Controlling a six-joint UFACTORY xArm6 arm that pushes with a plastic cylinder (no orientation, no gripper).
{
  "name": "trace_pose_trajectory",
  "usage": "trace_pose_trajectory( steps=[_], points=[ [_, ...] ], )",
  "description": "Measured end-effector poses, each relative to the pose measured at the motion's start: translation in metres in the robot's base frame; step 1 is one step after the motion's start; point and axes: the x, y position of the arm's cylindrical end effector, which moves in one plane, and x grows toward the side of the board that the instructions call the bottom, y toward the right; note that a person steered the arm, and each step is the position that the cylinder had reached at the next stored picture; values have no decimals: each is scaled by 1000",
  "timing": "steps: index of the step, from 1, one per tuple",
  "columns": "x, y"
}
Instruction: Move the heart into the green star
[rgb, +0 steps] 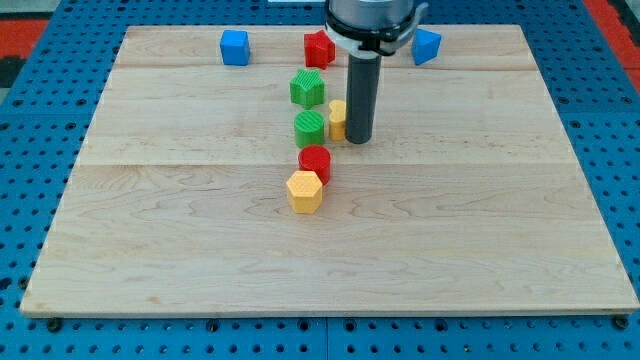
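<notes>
A blue cube (234, 47) sits at eleven o'clock on the wooden board (480, 240), a red star (318, 48) (partly hidden) and blue block (427, 45) toward twelve. Centrally, a green cylinder (310, 129), red cylinder (314, 163), yellow hexagon (305, 191).

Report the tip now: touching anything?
My tip: no gripper, holds nothing; against the yellow heart's right side, heart beside the green round block, below-right of the green star.

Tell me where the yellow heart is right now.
The yellow heart sits in the upper middle of the board, just right of the green round block and below-right of the green star, with my tip against its right side.
</notes>
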Motion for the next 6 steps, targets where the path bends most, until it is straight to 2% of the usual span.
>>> trace_pose_trajectory(
  steps=[2,3,4,5,6],
  points=[
    [-6,-44],
    [-20,-43],
    [-24,-14],
    [-75,-13],
    [-65,0]
  ],
)
